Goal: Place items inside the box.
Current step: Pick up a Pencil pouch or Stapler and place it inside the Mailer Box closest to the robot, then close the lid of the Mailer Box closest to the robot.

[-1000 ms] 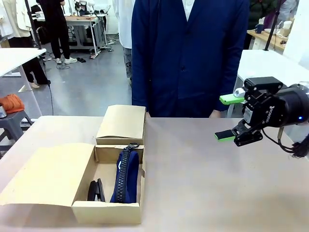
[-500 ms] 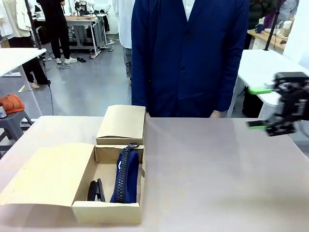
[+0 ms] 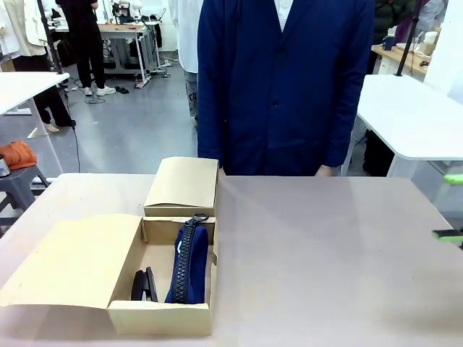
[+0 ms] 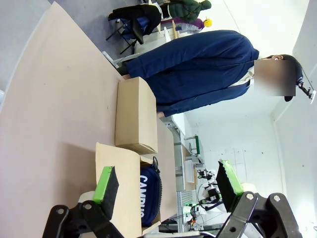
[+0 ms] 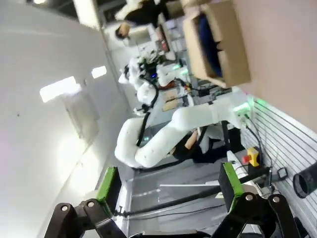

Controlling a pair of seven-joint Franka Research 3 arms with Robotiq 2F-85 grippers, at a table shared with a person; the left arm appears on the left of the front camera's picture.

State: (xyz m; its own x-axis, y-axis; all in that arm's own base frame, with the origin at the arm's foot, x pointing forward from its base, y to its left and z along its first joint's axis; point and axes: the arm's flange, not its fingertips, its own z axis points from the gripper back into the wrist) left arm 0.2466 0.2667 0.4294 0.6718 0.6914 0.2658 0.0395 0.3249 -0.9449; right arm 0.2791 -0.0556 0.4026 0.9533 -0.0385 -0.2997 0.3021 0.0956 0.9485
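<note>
front view: an open cardboard box (image 3: pixel 123 269) sits on the near left part of the table (image 3: pixel 325 260), its lid flap folded out to the left. inside it a navy zip pouch (image 3: pixel 188 262) lies lengthwise on the right side, and a black stapler (image 3: pixel 142 284) lies just beside it on the left, near the front wall. a second, closed cardboard box (image 3: pixel 183 186) stands touching the far end of the open one. a person in a dark blue coat (image 3: pixel 286 83) stands at the far edge. at the right edge of the picture two green pads of the right gripper (image 3: pixel 453 207) show, one above the other with a clear gap, nothing between them.

left wrist view: the left gripper (image 4: pixel 168 186) hangs with its fingers well apart and empty. beyond them the pouch, with white lettering, lies in the open box.

right wrist view: the right gripper's fingers stand wide apart, holding nothing; the open box with the pouch shows at the top.
</note>
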